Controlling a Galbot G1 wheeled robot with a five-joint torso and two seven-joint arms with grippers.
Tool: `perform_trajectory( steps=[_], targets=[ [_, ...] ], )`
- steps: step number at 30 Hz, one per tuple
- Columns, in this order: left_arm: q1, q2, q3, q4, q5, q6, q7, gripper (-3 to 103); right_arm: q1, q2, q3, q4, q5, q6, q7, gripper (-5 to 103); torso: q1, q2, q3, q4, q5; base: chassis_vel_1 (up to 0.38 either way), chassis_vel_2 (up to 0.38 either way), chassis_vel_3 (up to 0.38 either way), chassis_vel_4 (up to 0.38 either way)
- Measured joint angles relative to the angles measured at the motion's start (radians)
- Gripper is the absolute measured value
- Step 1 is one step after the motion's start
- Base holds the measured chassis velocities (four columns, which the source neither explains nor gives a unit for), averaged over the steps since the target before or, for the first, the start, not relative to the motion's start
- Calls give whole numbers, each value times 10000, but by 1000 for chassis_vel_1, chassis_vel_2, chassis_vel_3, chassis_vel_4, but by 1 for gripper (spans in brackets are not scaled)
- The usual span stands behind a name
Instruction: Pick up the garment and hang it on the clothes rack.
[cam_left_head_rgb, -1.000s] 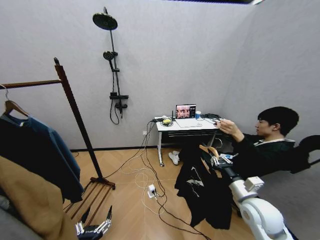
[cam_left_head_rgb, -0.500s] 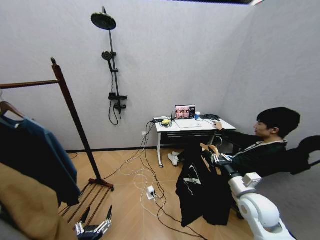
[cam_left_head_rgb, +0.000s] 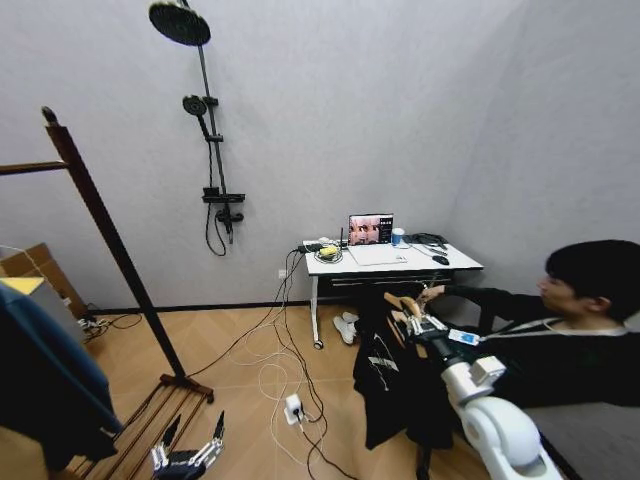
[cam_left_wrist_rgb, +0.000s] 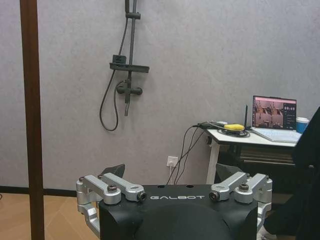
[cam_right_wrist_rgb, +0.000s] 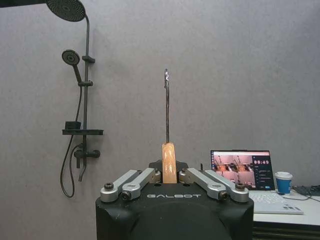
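The garment (cam_left_head_rgb: 398, 385), a black T-shirt with small white marks, hangs from a light wooden hanger (cam_left_head_rgb: 405, 303) at the right of the head view. My right gripper (cam_left_head_rgb: 418, 323) is shut on the hanger's neck (cam_right_wrist_rgb: 169, 165), and the metal hook (cam_right_wrist_rgb: 166, 105) stands straight up above it. The clothes rack (cam_left_head_rgb: 100, 215) is far to the left, a dark red-brown post with a knob, a rail (cam_left_head_rgb: 30, 167) and a slatted base (cam_left_head_rgb: 150, 420). My left gripper (cam_left_head_rgb: 190, 455) hangs low near that base, open and holding nothing (cam_left_wrist_rgb: 170, 172). The rack post (cam_left_wrist_rgb: 30, 120) also shows in the left wrist view.
A teal-blue jacket (cam_left_head_rgb: 40, 375) hangs on the rack at the left edge. A white desk (cam_left_head_rgb: 385, 262) with a laptop stands behind the garment. A person (cam_left_head_rgb: 585, 330) sits at the right. Cables and a power strip (cam_left_head_rgb: 292, 408) lie on the wooden floor. A shower set (cam_left_head_rgb: 205, 140) hangs on the wall.
The whole picture has shifted, so the camera has moved: the rack now sits farther left and the tan coat has mostly left view. The garment stays in my right gripper.
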Motion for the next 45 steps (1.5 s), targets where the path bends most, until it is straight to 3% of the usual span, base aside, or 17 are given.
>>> perform_trajectory(
  steps=[7,18,33,45],
  targets=[
    [3,-1,2,0,0,0,1,100,110,83,-115,-124,-55,83,-56,10,-20,10,-6,-9,7,51,-26,-48,21],
    [2,-1,4,0,0,0,2,100,664,-74,-436,-370,77,-56,161,10,-8,5,-2,-4,6,14,-4,-3,13],
    [2,-1,2,0,0,0,2,100,1544,-1856,-643,-320,1378,-175,332,10,-10,5,-3,-6,7,65,63,67,67],
    [2,-2,3,-1,0,0,3,100,2396,-2333,-1098,-906,2011,58,190,10,-10,5,-2,-3,7,113,121,132,118]
  ],
)
